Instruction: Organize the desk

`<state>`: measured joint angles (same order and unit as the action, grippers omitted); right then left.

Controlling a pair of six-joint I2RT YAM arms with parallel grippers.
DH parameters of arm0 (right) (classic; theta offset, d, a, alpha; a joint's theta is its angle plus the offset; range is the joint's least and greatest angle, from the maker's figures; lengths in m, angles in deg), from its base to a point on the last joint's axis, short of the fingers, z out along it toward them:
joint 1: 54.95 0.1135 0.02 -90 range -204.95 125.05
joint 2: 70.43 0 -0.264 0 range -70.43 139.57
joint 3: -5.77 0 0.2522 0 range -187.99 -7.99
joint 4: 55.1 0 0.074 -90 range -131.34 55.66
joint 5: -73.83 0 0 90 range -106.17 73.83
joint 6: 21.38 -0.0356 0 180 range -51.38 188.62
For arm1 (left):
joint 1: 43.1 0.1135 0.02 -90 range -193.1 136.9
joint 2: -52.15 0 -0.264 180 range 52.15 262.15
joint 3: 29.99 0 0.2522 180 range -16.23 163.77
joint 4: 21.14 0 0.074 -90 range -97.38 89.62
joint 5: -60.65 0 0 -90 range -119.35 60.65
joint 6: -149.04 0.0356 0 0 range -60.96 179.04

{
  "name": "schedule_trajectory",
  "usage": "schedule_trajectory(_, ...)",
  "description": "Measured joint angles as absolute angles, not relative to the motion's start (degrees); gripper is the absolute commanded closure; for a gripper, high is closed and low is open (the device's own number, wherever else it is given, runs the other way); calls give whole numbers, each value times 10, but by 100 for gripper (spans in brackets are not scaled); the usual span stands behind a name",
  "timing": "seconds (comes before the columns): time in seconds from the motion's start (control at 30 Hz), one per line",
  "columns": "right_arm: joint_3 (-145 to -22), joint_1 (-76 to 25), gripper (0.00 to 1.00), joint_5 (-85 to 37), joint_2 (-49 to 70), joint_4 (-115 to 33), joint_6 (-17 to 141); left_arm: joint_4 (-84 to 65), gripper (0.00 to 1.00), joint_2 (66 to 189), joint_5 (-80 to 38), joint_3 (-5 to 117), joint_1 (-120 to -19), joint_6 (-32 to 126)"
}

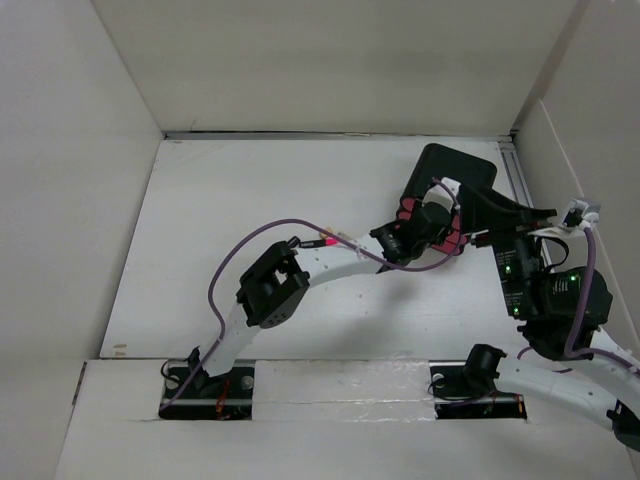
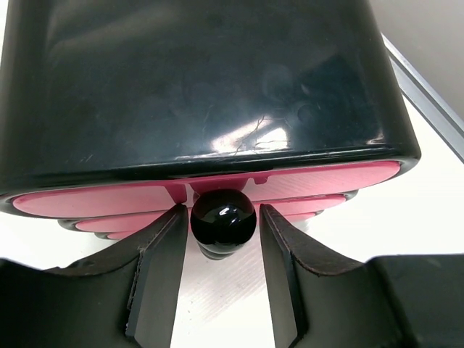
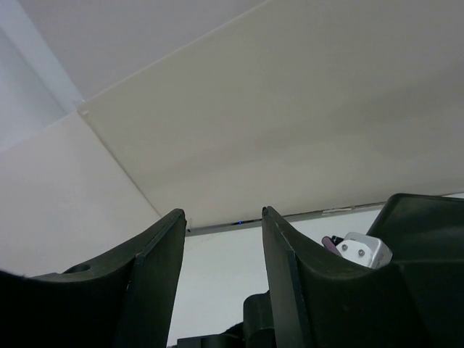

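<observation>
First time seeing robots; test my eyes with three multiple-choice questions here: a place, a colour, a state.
1. Where on the desk is the black box? A near left; B far right; C centre.
2. Its drawer fronts are: A pink; B green; C yellow.
3. The right tool is: A open, empty; B shut on a pen; C gripping a knob.
Answers: B, it stands at the desk's far right corner; A, pink edges show under the black top; A, nothing lies between its parted fingers.
</observation>
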<state>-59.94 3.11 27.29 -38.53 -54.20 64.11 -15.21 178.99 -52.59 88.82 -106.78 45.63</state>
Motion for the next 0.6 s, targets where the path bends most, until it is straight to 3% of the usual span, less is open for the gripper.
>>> schedule_trajectory(0.13,-600,31,48,273,-385,-542,642,-151,72,1791,-529,895,-1068,461)
schedule_trajectory(0.17,-600,31,49,273,-384,-542,642,-153,82,1791,-529,894,-1068,462)
schedule_trajectory(0.27,-600,31,49,273,-382,-543,642,-158,95,1791,-535,892,-1069,466)
schedule_trajectory(0.4,-600,31,49,273,-374,-543,644,-174,100,1790,-535,882,-1068,466)
schedule_trajectory(0.6,-600,31,49,273,-366,-543,647,-217,100,1759,-527,820,-1070,465)
